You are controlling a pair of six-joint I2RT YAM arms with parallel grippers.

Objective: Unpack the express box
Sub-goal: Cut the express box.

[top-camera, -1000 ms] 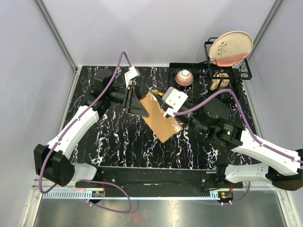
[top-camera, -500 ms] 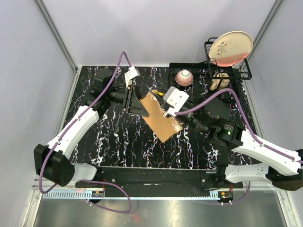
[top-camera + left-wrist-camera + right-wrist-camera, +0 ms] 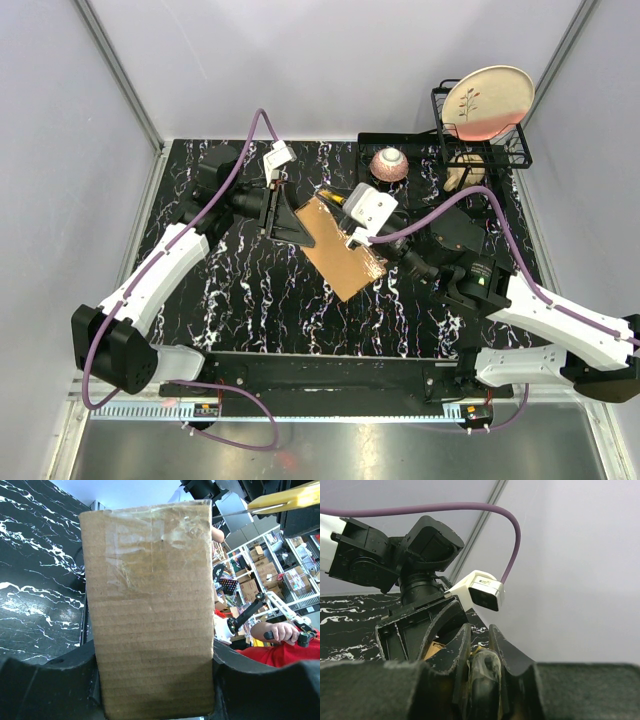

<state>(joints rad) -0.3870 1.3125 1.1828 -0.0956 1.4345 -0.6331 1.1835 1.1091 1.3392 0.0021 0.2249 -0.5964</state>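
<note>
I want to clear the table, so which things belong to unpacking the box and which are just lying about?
Job in hand:
express box, gripped by left pincer
yellow utility knife, in right pincer

Lying about:
plate, standing in black wire rack
pinkish bowl, near the rack

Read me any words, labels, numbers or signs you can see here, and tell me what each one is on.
No text can be read in any view.
The cardboard box: plain, only clear tape, no print.
The plate: a plant drawing, no words.
The yellow knife: no print visible.
The background shelves: the items on them are too blurred to read.
</note>
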